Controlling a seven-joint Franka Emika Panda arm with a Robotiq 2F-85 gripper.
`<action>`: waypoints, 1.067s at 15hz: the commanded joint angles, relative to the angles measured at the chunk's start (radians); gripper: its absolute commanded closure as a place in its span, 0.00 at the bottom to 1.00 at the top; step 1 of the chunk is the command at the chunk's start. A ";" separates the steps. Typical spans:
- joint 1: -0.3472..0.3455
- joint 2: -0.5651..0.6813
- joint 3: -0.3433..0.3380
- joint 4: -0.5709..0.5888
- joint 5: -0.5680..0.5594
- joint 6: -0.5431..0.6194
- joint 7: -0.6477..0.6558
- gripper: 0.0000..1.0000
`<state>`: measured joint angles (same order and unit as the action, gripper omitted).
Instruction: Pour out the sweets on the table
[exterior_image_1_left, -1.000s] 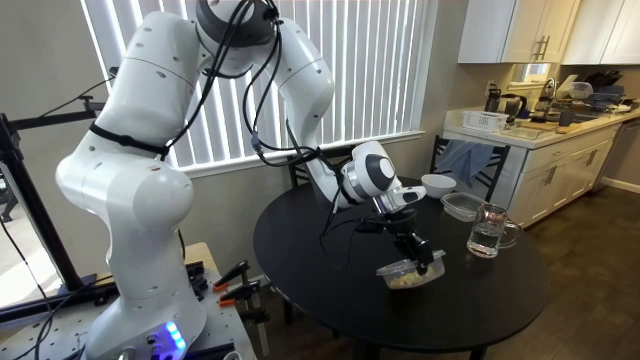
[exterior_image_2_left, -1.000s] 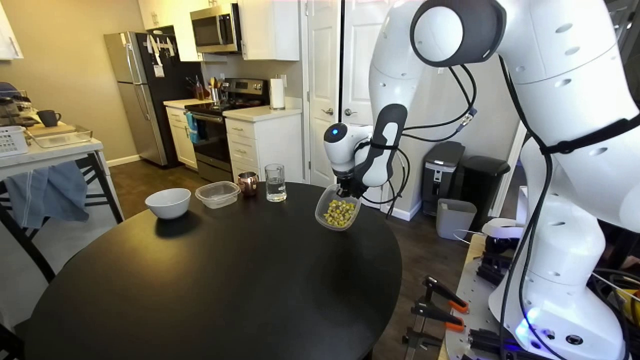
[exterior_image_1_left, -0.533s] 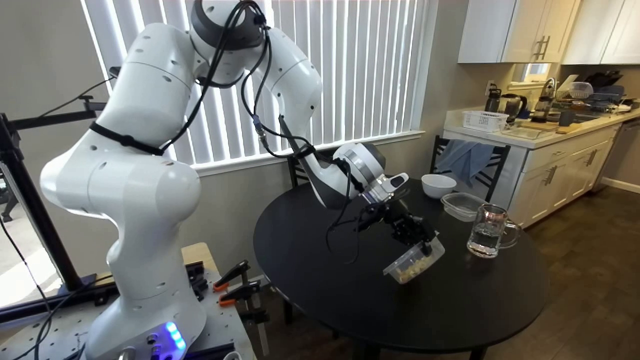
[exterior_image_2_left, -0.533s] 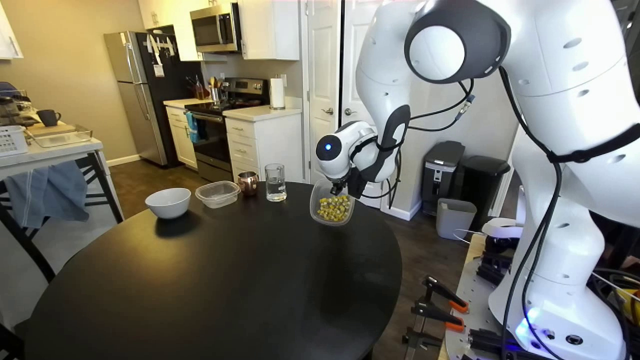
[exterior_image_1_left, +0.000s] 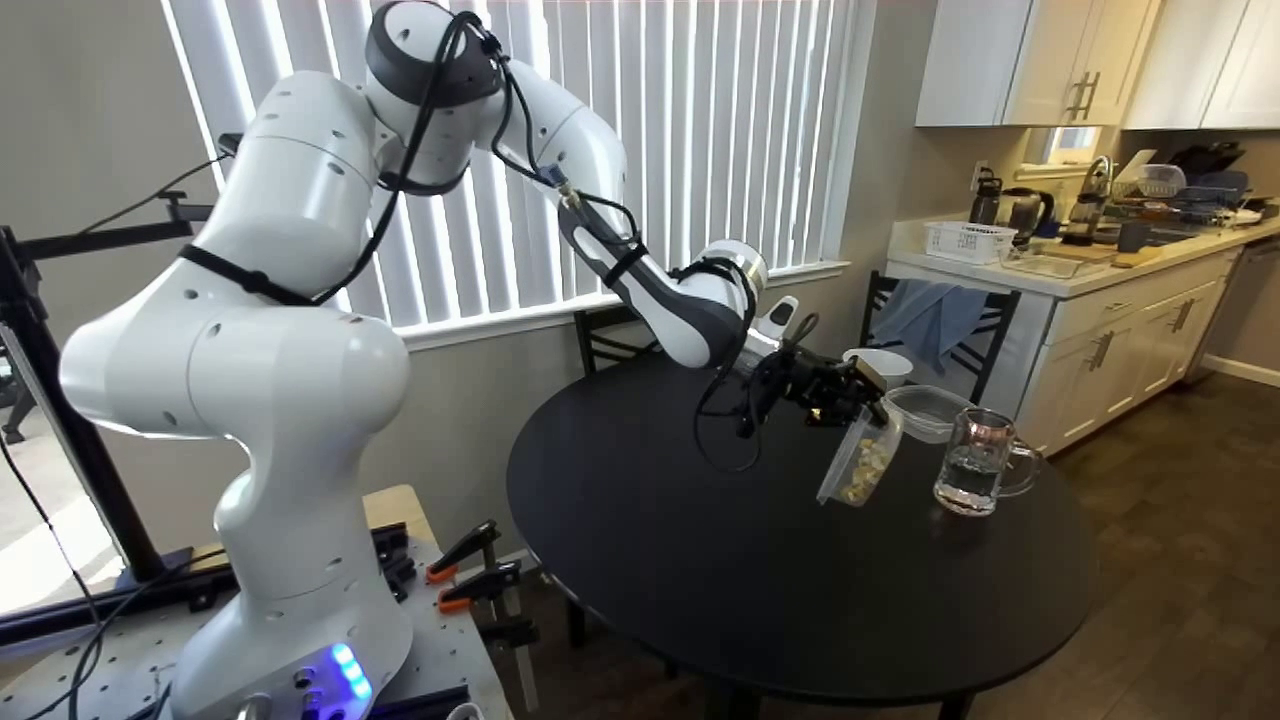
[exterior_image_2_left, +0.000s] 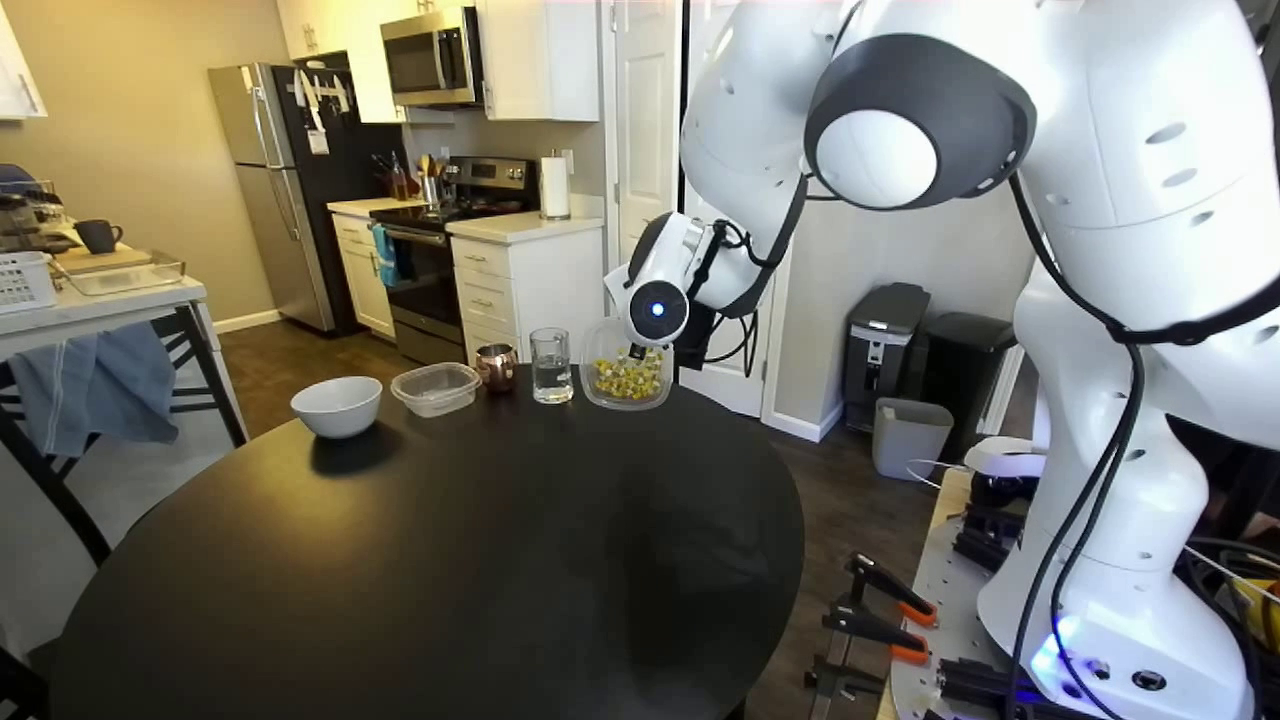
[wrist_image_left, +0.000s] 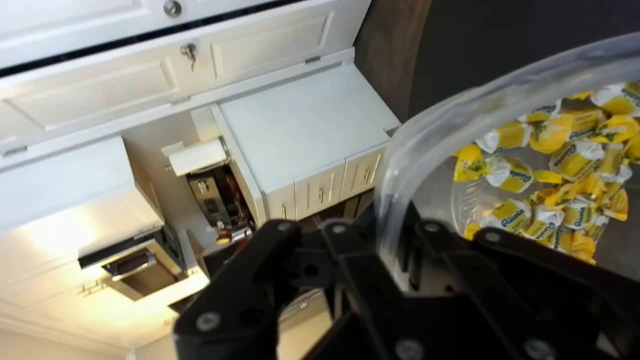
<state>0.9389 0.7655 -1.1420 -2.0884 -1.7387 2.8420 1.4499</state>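
The sweets, yellow-and-white wrapped pieces (wrist_image_left: 550, 200), lie heaped inside a clear plastic container (wrist_image_left: 400, 165). They also show through its wall in both exterior views (exterior_image_1_left: 862, 472) (exterior_image_2_left: 630, 378). My gripper (wrist_image_left: 397, 220) is shut on the container's rim; it also shows in an exterior view (exterior_image_1_left: 880, 408). The container (exterior_image_1_left: 886, 432) is held above the round black table (exterior_image_1_left: 780, 600) and tilted steeply, its sweets gathered toward the low end. In an exterior view the wrist partly hides the container's top (exterior_image_2_left: 625, 404). I see no sweets on the table.
A glass mug of water (exterior_image_1_left: 975, 470) stands close beside the held container. A copper mug (exterior_image_2_left: 496, 367), another clear container (exterior_image_2_left: 437, 388) and a white bowl (exterior_image_2_left: 337, 407) stand along the table's edge. A chair with a blue towel (exterior_image_1_left: 927, 315) is behind.
My gripper has lifted the container and carried it toward the glass mug and the table's far edge. The container has tipped from nearly level to steep. The sweets stay inside.
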 joint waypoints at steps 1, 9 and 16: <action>0.079 0.059 -0.006 0.022 -0.280 -0.052 0.261 0.99; 0.093 0.112 0.118 -0.107 -0.714 -0.553 0.591 0.99; -0.291 -0.126 0.459 -0.134 -0.655 -0.780 0.293 0.99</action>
<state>0.8441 0.8159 -0.8489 -2.2085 -2.4089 2.0920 1.9221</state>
